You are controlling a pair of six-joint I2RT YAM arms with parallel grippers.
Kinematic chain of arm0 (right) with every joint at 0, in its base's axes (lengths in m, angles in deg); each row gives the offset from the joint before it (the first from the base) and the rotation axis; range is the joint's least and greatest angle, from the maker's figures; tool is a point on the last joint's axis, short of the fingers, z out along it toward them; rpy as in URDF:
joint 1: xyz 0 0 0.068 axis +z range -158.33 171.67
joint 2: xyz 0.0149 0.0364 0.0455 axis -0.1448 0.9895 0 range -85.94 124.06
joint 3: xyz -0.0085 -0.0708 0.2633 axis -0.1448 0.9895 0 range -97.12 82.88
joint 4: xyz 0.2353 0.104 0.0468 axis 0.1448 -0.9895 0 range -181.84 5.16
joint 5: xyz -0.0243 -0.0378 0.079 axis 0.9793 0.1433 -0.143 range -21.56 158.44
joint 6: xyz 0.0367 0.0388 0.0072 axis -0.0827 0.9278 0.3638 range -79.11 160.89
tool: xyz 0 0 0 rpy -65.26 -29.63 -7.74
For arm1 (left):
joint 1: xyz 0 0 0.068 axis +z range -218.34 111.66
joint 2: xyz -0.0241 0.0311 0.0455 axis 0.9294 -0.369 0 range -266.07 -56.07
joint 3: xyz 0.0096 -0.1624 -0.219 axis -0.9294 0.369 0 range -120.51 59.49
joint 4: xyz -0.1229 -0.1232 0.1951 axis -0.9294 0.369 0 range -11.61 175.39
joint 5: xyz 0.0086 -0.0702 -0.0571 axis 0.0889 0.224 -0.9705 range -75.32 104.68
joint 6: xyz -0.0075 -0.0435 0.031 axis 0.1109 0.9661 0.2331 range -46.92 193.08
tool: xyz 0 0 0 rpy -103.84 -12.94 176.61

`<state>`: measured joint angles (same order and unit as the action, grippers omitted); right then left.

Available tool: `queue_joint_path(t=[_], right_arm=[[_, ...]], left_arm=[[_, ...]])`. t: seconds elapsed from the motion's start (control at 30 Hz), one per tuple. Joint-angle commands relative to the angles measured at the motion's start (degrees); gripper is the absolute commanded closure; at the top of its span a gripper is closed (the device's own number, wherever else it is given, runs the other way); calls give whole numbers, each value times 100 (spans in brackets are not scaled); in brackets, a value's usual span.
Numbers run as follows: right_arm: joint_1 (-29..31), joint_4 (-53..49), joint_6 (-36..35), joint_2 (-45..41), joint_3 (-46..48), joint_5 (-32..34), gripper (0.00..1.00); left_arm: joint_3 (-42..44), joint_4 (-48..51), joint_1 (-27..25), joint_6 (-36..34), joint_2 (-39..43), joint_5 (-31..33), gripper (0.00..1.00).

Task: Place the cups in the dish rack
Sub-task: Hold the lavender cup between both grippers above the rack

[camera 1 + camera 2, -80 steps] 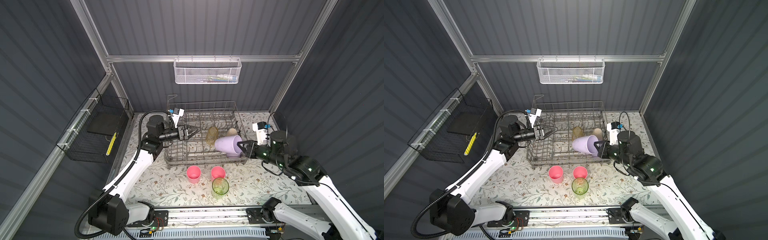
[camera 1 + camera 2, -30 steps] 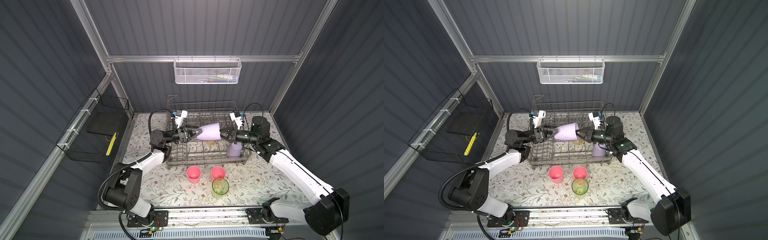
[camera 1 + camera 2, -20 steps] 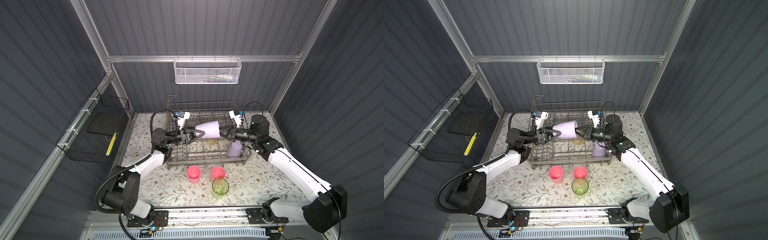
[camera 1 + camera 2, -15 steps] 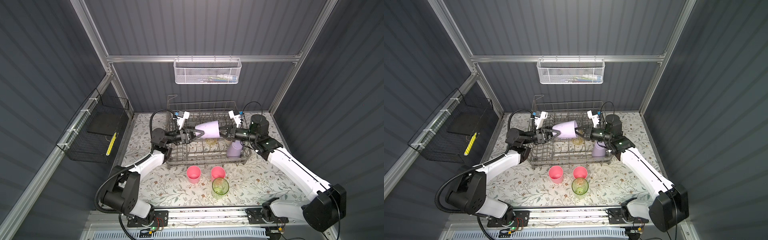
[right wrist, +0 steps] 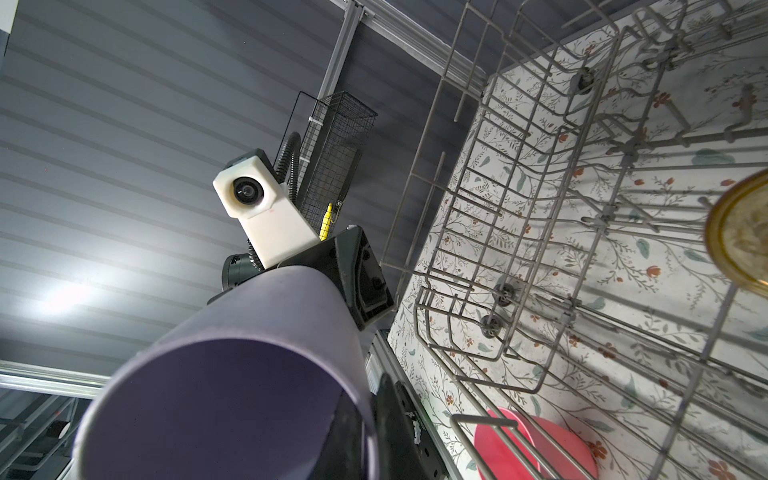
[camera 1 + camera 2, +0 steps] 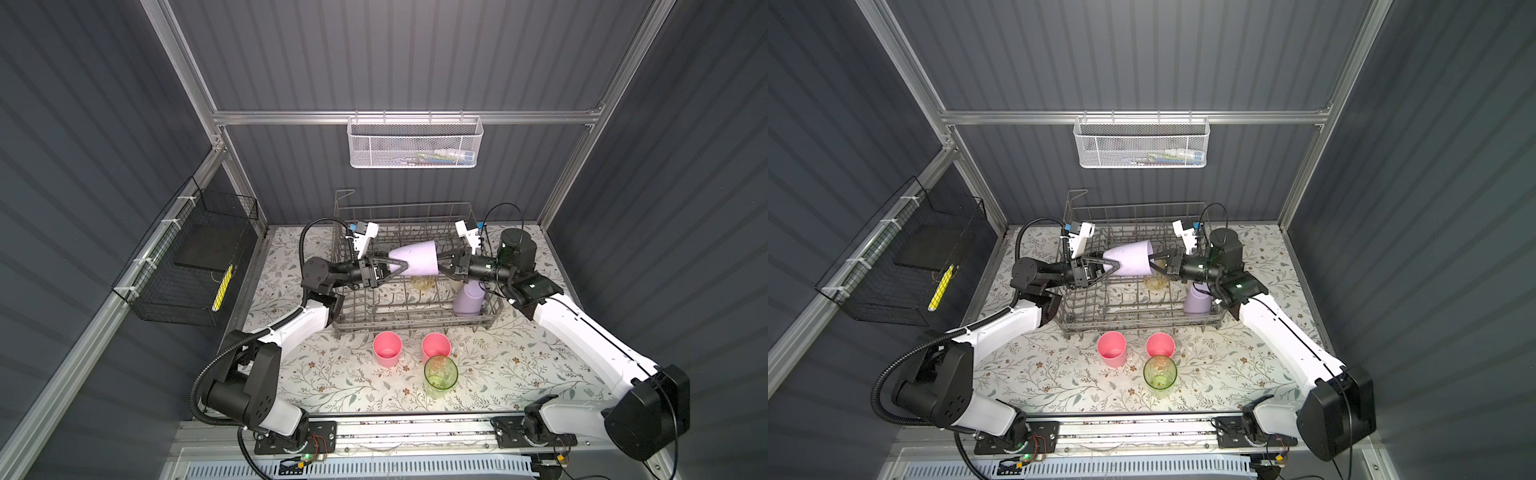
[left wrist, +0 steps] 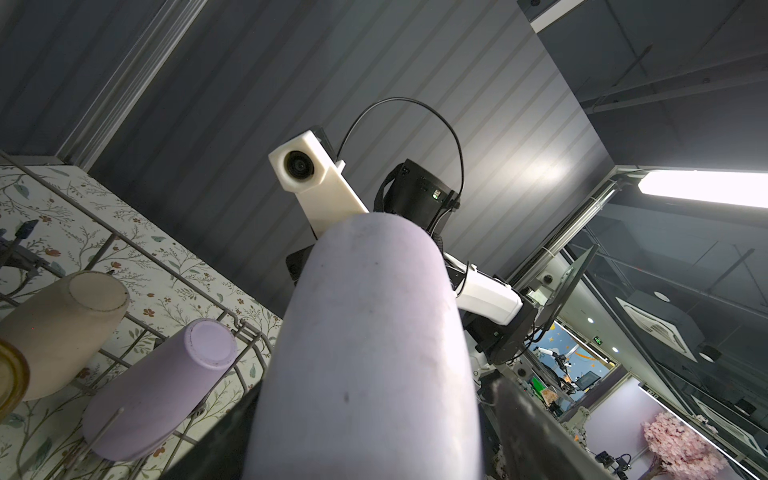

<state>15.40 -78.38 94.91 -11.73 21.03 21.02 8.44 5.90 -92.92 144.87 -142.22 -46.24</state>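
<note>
A lilac cup (image 6: 415, 259) (image 6: 1128, 259) hangs on its side above the dish rack (image 6: 374, 320) (image 6: 1100, 324). My right gripper (image 6: 439, 262) (image 5: 370, 428) is shut on its rim, one finger inside the mouth. My left gripper (image 6: 400, 266) (image 7: 370, 428) stands open with its fingers on either side of the cup's base. A gap shows at one finger. In the rack, a second lilac cup (image 6: 468, 297) (image 7: 166, 399) leans upside down beside a beige cup (image 7: 62, 332) and a clear yellow cup (image 6: 422, 281). Two pink cups (image 6: 387, 349) (image 6: 436, 345) and a clear green cup (image 6: 440, 376) stand upright on the table.
A white mesh basket (image 6: 413, 143) hangs on the back wall and a black wire basket (image 6: 187, 266) on the left wall. The rack's tall wire sides (image 5: 457, 208) rise just below both grippers. The arms' base rail (image 6: 415, 432) runs along the front edge.
The right gripper carried the lilac cup from the rack's right side to above its middle. The left gripper came in around the cup's base. In the last half second little moved.
</note>
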Motion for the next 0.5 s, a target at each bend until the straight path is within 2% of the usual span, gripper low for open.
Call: queue_joint_path(t=[0.0, 0.27, 0.47], right_arm=[[30, 171, 60, 74, 23, 35, 100], [102, 255, 104, 185, 23, 49, 100], [106, 286, 102, 214, 6, 7, 100]], left_arm=[[-101, -386, -24, 61, -25, -94, 17], [-77, -572, -24, 184, -95, -95, 26], [-61, -654, -29, 219, -86, -100, 38]])
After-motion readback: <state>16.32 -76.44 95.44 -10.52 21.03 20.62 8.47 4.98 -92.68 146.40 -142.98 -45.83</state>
